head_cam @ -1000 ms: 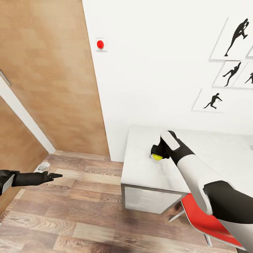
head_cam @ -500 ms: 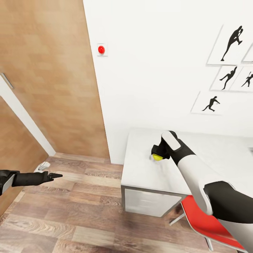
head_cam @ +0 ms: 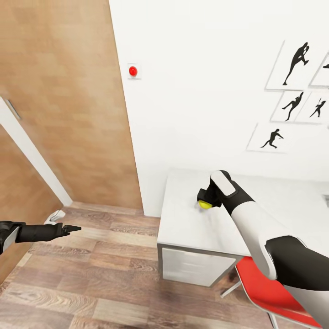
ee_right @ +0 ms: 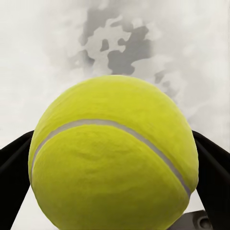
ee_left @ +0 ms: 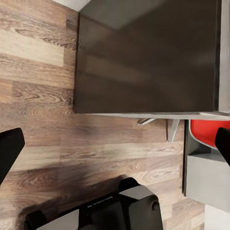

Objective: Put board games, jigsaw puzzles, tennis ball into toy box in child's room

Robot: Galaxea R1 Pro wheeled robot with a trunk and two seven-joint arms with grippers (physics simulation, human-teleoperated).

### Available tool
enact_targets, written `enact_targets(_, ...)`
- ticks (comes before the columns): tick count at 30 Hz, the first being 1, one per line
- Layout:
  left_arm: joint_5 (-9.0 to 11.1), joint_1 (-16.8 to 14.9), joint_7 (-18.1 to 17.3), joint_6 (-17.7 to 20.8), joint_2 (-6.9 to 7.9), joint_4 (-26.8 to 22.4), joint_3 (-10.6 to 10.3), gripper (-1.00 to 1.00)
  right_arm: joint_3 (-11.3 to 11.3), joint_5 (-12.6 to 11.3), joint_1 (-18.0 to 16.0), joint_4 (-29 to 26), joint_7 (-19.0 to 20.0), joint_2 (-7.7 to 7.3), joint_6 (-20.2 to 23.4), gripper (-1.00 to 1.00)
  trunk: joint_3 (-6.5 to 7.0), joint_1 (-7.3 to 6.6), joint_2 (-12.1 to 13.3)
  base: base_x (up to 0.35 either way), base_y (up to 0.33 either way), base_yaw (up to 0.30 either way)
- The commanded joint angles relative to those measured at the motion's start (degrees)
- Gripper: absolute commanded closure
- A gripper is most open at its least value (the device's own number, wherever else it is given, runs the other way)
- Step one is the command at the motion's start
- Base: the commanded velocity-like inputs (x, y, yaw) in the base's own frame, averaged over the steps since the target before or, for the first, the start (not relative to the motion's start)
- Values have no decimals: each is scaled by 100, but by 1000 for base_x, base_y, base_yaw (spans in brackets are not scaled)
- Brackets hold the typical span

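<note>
My right gripper (head_cam: 204, 201) is shut on the yellow-green tennis ball (head_cam: 204, 204), holding it just above the left end of the pale grey table (head_cam: 183, 224). In the right wrist view the ball (ee_right: 112, 153) sits between the two black fingers (ee_right: 14, 187), with the mottled table top behind it. At the left, my left gripper (head_cam: 75, 228) hangs over the wooden floor, away from the table. Its fingers (ee_left: 9, 146) stand wide apart with nothing between them. The toy box, board games, jigsaw puzzles and bed are out of view.
A red and white chair (head_cam: 269, 292) stands under the table's near edge, below my right arm. A wooden door and wall (head_cam: 68, 114) close off the left. A white wall with a red button (head_cam: 133, 71) and silhouette pictures (head_cam: 292, 64) rises behind the table.
The head view has shifted slightly, so the wall and table sit a little differently in the picture. Both arms and the held ball keep their places.
</note>
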Motion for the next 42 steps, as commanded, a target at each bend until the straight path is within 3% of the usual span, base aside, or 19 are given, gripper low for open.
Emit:
enact_targets(1,38,-4,-15,44,4,-3,-44,-100,27,-58,-4,-5,-55,-3,8,100,-1,4,-11,0,0,0)
enact_targets(29,44,-7,-7,36,-5,-3,-86,-100,26,-66,10,-5,-29,-24,8,100,266,4,-11,0,0,0)
enact_targets(42,43,-7,-6,42,-10,-1,-102,-100,-241,-55,34,-5,-43,-30,31,100,390,4,-11,0,0,0)
